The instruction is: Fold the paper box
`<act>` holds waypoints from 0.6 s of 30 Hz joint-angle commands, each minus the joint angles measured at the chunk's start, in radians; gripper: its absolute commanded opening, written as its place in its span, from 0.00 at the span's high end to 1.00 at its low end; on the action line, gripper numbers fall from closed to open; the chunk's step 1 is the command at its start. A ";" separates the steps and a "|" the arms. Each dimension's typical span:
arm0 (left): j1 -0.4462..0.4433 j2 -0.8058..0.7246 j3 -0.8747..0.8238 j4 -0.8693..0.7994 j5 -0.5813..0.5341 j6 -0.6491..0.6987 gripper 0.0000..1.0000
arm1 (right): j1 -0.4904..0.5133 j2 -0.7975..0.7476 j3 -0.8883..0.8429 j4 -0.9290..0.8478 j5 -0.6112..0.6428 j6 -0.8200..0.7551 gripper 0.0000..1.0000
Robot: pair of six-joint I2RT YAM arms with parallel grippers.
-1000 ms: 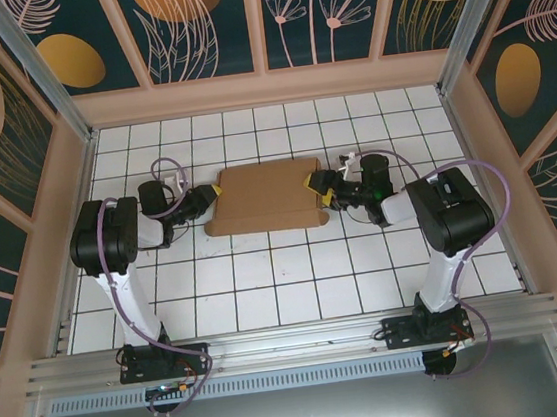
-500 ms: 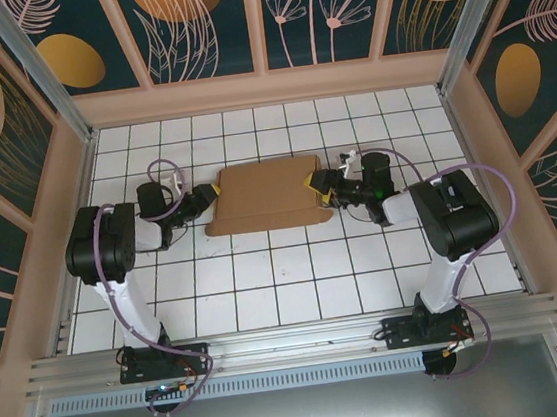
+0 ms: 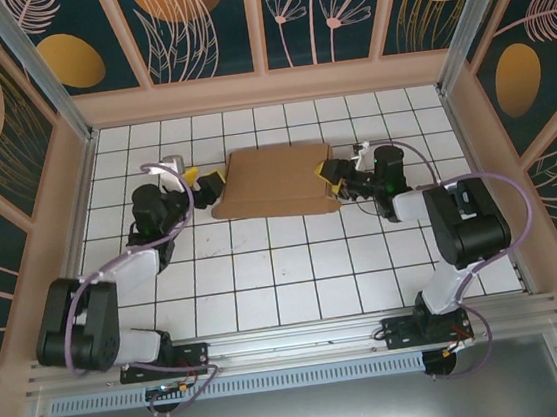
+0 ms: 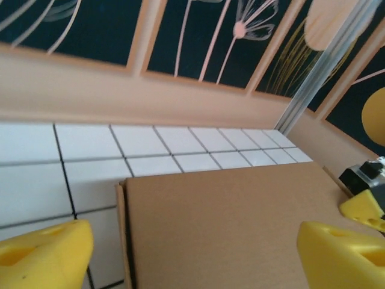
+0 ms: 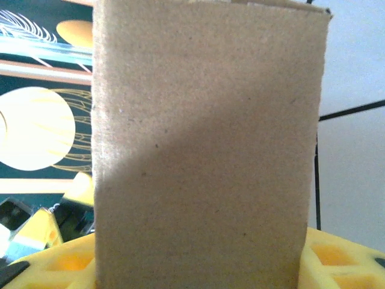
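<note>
The paper box [image 3: 273,181] is a flat brown cardboard carton over the white tiled floor, slightly skewed. Its right end is held by my right gripper [image 3: 328,181]. In the right wrist view the cardboard end [image 5: 204,150] stands close between the yellow fingers [image 5: 343,265], with my right gripper [image 5: 198,274] shut on it. At the box's left end, my left gripper [image 3: 205,185] stands open. In the left wrist view its yellow fingers [image 4: 42,256] are wide apart, and the box top [image 4: 228,223] lies between and beyond them without touching my left gripper [image 4: 198,256].
The tiled floor [image 3: 265,270] is ringed by a low beige wall [image 3: 265,89] with dark flowered panels above it. Aluminium posts [image 3: 462,6] stand at the back corners. The two arm bases sit on the front rail [image 3: 294,343].
The left gripper has let go of the box's left edge and opened, and its arm rose. The right gripper carried the box a little farther away and to the right.
</note>
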 commanded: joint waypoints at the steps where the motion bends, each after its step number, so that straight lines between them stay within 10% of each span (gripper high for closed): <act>1: -0.083 -0.062 -0.036 -0.015 -0.230 0.274 0.01 | -0.036 -0.072 0.032 -0.014 -0.033 0.009 0.48; 10: -0.422 0.008 -0.066 0.203 -0.592 0.870 0.01 | -0.091 -0.160 0.021 0.003 -0.059 0.082 0.48; 18: -0.495 0.233 -0.167 0.632 -0.653 1.384 0.01 | -0.107 -0.217 0.024 -0.020 -0.065 0.098 0.49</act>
